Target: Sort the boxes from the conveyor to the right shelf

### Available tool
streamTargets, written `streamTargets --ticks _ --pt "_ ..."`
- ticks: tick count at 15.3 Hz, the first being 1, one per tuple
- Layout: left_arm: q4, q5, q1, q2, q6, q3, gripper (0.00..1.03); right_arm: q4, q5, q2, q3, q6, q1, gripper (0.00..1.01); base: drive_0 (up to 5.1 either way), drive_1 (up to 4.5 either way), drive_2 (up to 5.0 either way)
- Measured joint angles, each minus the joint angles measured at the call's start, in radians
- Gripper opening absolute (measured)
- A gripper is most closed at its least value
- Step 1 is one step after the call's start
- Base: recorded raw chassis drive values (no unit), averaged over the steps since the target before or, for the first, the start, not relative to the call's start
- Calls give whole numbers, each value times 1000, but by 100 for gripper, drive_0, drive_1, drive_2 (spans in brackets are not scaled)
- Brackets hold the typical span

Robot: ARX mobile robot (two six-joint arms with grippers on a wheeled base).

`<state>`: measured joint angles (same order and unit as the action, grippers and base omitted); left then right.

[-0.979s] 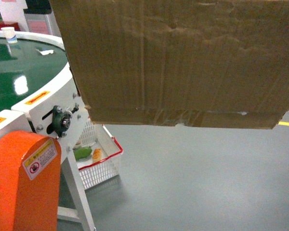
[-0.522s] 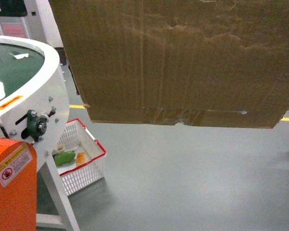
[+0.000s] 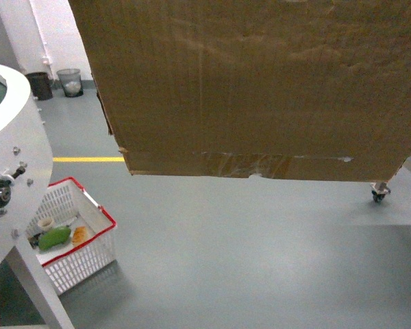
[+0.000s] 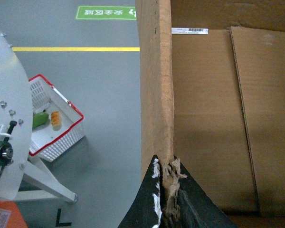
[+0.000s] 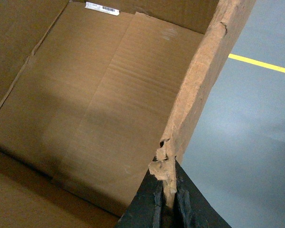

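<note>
Head view: the large brown cardboard box (image 3: 260,82) hangs in the air above the grey floor (image 3: 260,260), filling the upper frame. The conveyor's white rim (image 3: 14,137) sits at far left, apart from the box. My left gripper (image 4: 167,199) is clenched on the box's torn left wall; my right gripper (image 5: 167,199) pinches the ragged right wall. A red-rimmed white basket (image 3: 75,240) stands beside the conveyor leg.
</note>
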<state>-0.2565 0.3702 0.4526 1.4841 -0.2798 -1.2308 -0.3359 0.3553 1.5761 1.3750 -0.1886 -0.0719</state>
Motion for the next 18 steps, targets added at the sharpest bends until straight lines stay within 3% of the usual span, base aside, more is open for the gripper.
streamTargets --ticks 18 --pt "0 0 0 0 0 0 2 0 0 0 0 0 0 2 -136 -136 -136"
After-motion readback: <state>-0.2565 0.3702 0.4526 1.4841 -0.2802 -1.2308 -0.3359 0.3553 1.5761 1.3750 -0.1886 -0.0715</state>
